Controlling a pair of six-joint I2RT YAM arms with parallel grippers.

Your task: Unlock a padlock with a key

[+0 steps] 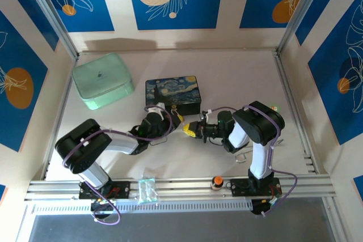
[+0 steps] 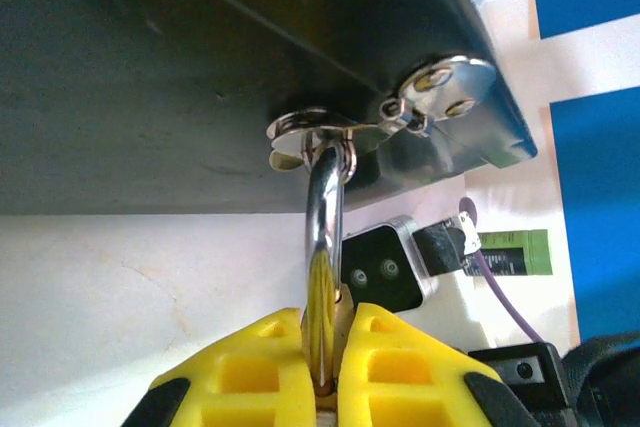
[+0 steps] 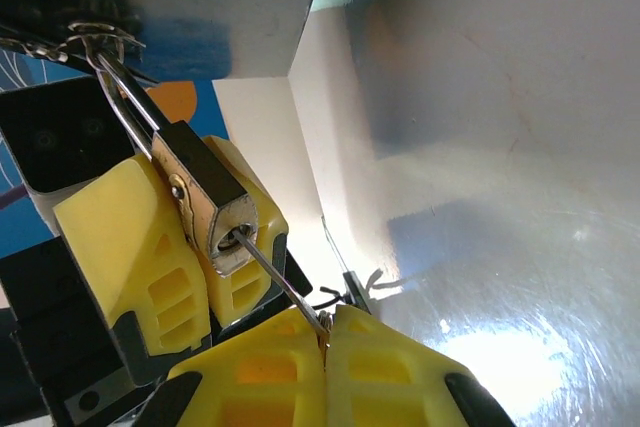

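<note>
1. Two grippers engaged. The left gripper (image 2: 325,357) is clamped on the padlock (image 3: 200,192), whose shackle hangs through the hasp (image 2: 312,132) of the tin (image 1: 173,92).
2. The right gripper (image 3: 326,332) is pinched on the key (image 3: 275,277), its blade seated in the keyhole.
3. Judgement: twist about the key's own axis, brace the body, and put no side load on the blade.

Bright, tabletop (image 3: 520,347) glare, blurry fg.
</note>
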